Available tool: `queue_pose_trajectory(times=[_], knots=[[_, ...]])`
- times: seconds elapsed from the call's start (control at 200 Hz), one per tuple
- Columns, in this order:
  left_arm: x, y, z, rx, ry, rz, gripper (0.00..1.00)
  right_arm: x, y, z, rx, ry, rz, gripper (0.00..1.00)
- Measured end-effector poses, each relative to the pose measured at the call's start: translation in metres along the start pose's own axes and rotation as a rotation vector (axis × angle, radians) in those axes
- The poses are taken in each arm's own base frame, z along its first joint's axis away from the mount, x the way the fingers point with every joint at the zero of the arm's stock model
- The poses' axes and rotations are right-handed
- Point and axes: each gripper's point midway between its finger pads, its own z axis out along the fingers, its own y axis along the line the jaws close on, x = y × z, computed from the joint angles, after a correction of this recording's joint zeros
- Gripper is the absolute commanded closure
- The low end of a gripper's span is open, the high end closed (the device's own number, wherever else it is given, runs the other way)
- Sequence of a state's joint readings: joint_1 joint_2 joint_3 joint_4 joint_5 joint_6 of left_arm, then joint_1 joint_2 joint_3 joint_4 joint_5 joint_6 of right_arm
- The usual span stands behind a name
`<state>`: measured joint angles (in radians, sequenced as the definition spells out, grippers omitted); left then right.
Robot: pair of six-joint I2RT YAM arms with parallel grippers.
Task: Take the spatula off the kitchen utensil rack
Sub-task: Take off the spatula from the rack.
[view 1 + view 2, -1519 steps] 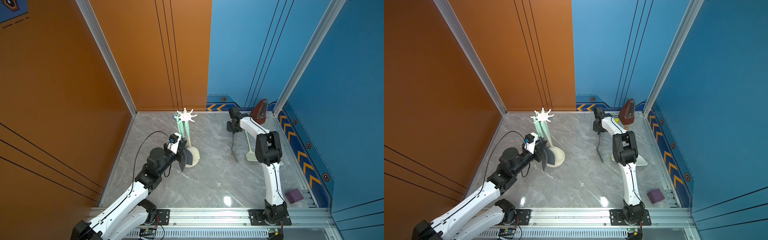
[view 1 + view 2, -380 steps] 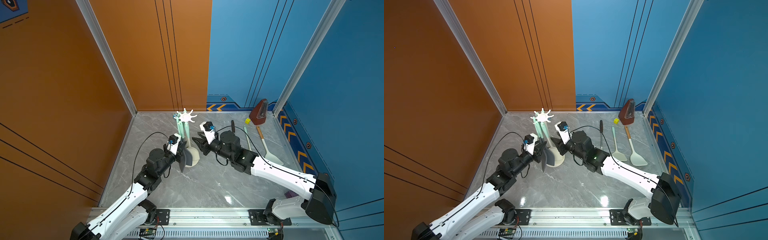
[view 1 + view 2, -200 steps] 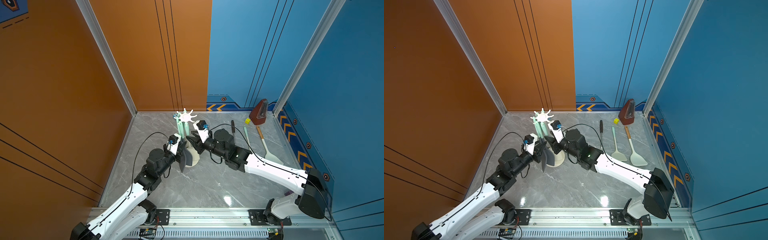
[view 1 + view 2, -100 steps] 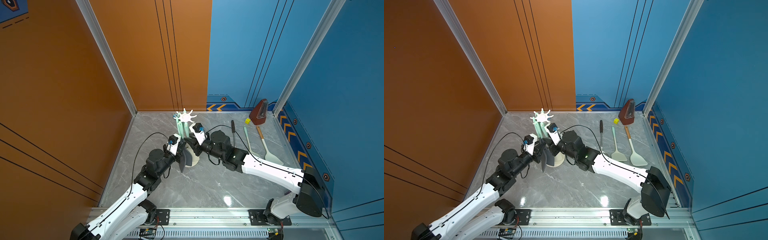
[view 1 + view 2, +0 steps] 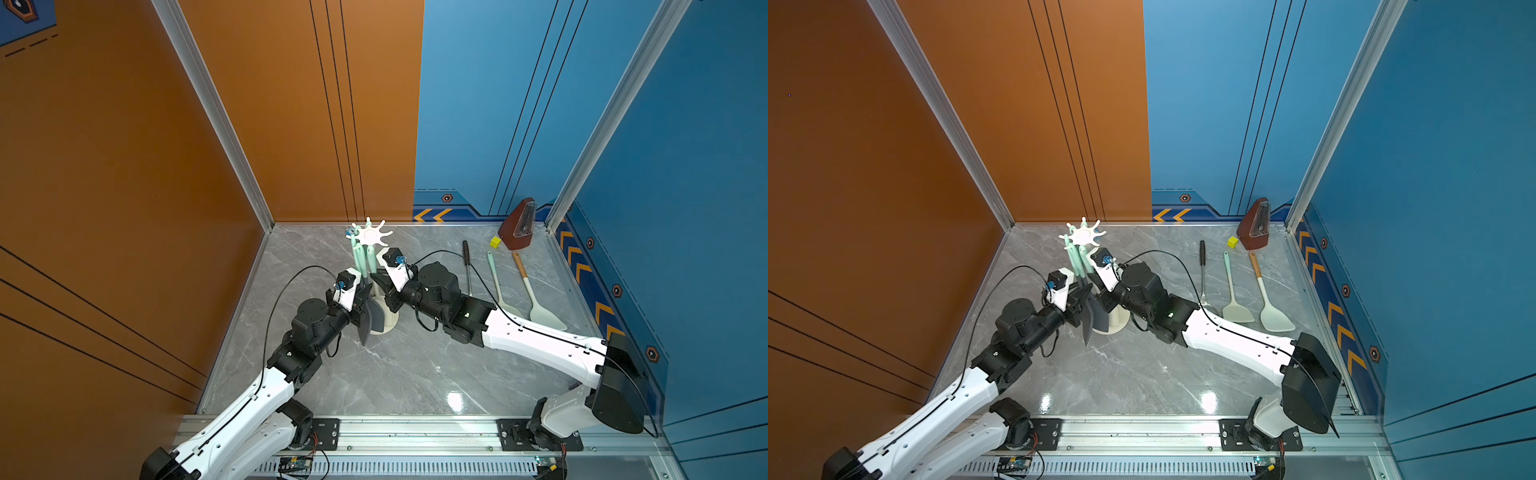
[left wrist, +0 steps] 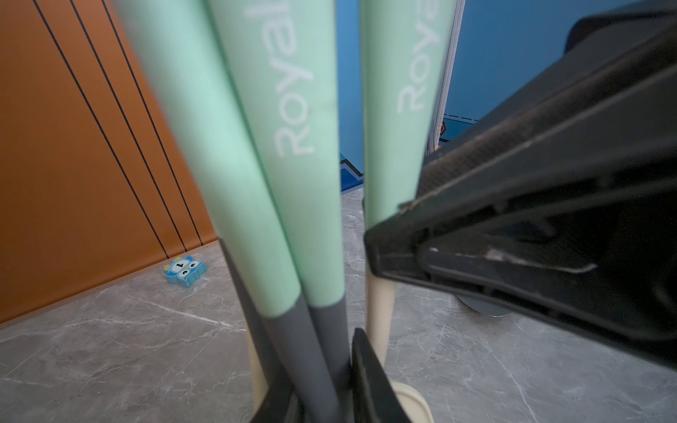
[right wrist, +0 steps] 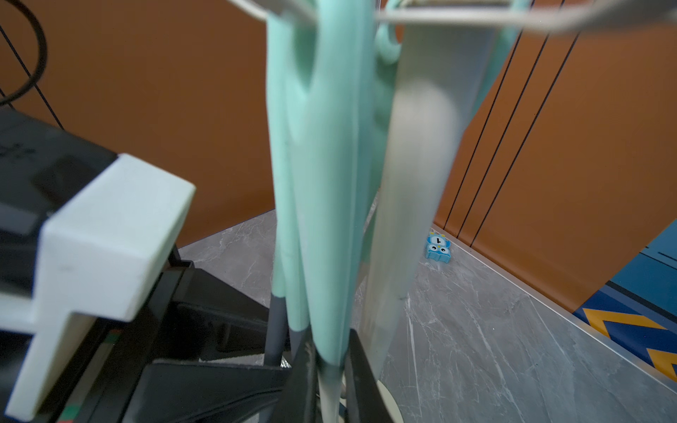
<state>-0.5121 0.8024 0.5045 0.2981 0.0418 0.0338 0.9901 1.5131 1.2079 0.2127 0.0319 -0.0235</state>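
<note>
The spatula (image 7: pixel 329 238) hangs upright on the kitchen utensil rack (image 5: pixel 370 235), close against the rack's pole. It has a mint-green handle and a cream neck below it. Its upper end runs up among the rack's hook arms, too blurred in the right wrist view to tell which arm carries it.

The right end effector (image 7: pixel 329 370) is clamped on the spatula where the handle meets the neck, with one finger on each side.

Right beside the spatula, on the rack's left-arm side, hang the grey-necked utensils (image 6: pixel 293 322), which also have mint handles. The left end effector (image 6: pixel 322 395) is closed around their grey necks low down. In both top views a dark grey blade (image 5: pixel 366 322) hangs below it, in front of the rack's round base (image 5: pixel 1117 326).

The rack stands on the grey marble surface (image 5: pixel 395 374), near the orange wall (image 5: pixel 291 124). Beyond the rack, at the foot of that wall, lies a blue owl figure (image 6: pixel 185 270).

Well apart from the rack, on its right-arm side, three utensils lie side by side on the surface. Nearest the rack is a black-handled utensil (image 5: pixel 467 266), then a mint-handled turner (image 5: pixel 498 286), then a wooden-handled turner (image 5: pixel 530 291). Past their handle ends, in the far corner from the rack, sit a yellow cube (image 5: pixel 494 242) and a brown metronome (image 5: pixel 517 226).
</note>
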Motion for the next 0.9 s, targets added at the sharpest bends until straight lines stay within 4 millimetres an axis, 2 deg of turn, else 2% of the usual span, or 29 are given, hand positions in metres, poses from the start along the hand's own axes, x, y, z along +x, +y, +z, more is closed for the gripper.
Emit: queue_pose_trajectory(times=[0.415,0.901], knots=[[0.001,0.0,-0.001,0.001,-0.001,0.0,0.76,0.0,-0.006,-0.013,0.014,0.047,-0.073,1.0],[0.006,0.0,0.001,0.001,0.016,0.0,0.77,-0.007,-0.012,-0.044,-0.146,0.075,-0.017,1.0]])
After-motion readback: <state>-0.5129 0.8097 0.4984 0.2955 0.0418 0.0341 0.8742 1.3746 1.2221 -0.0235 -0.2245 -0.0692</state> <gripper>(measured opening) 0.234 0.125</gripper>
